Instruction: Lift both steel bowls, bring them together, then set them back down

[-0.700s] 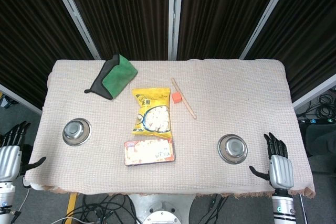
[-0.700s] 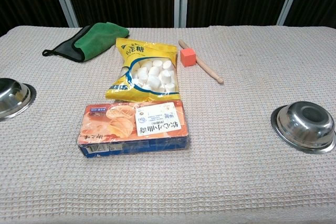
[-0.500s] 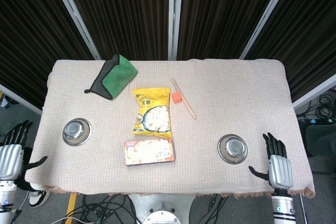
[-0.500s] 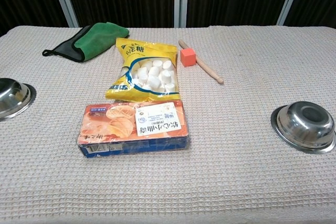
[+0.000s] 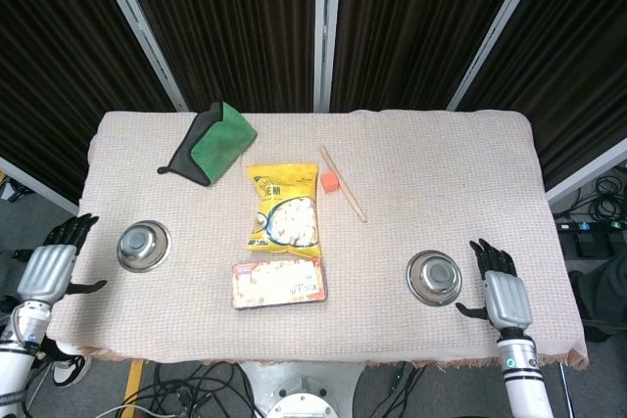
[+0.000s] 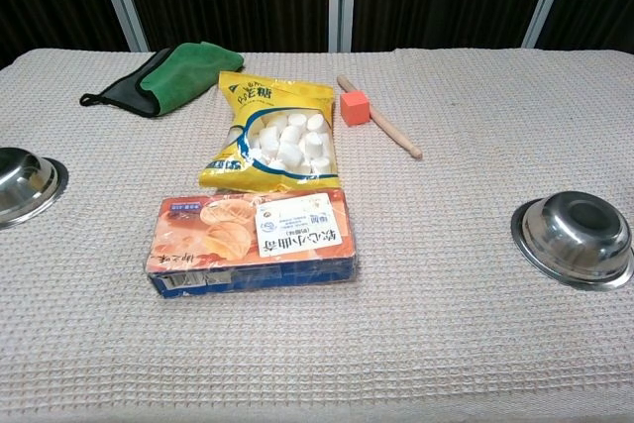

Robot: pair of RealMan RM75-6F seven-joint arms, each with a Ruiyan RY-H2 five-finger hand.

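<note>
Two shiny steel bowls (image 5: 143, 246), upside down, well apart; left hand (image 5: 47, 272), right hand (image 5: 506, 299), both spread, empty

Both hands have moved in toward the bowls. The left hand (image 5: 47, 271), which sat off the table's near-left corner, is now up beside the left steel bowl (image 5: 143, 245), fingers spread and holding nothing. The right hand (image 5: 503, 293) has slid closer to the right steel bowl (image 5: 434, 277), just beside it, fingers apart and not touching.
</note>
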